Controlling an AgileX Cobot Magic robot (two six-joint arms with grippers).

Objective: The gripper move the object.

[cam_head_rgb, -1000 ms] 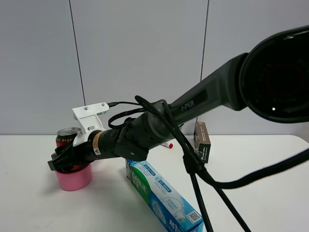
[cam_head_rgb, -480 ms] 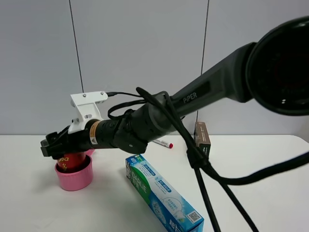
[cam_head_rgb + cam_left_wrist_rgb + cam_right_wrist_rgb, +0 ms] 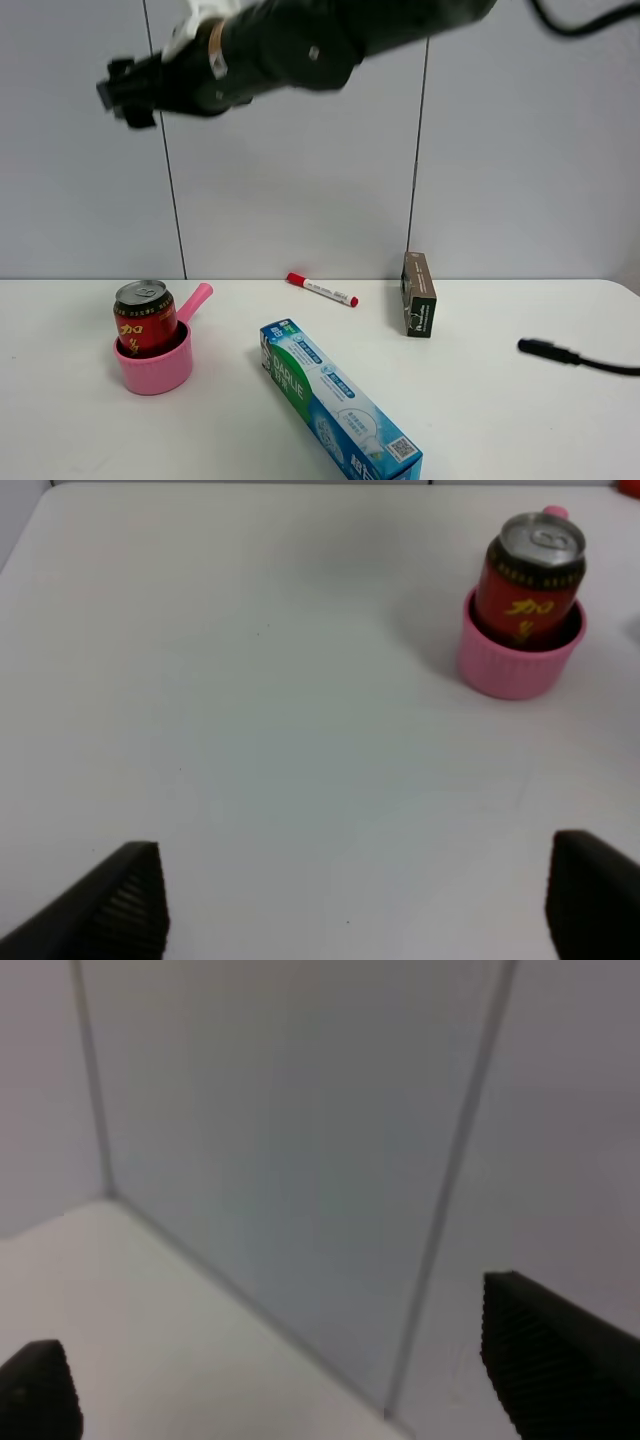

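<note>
Can (image 3: 143,318) position, exterior high view: it stands upright in the pink saucepan (image 3: 160,372) at the left of the worktop (image 3: 520,400), long axis vertical, pull-tab up. The right gripper (image 3: 122,88) reaches across the middle and hangs high over that same side, well apart from the can and nearly overhead. It points sideways toward the left edge of the scene, not down at the can. This view does not show whether its fingers are spread.

Left wrist view: the left gripper (image 3: 350,890) has its fingers (image 3: 135,900) wide apart with nothing between them. The can (image 3: 532,580) in the saucepan (image 3: 515,670) lies ahead of them, well apart and off the centreline. This arm is high but faces the can, so I judge it the better placed of the two.

Right wrist view: the right gripper (image 3: 280,1370) has its fingers (image 3: 545,1350) apart and empty. They frame only wall panels and part of the worktop; the can is out of sight, so any grasp would first need a downward turn.
</note>
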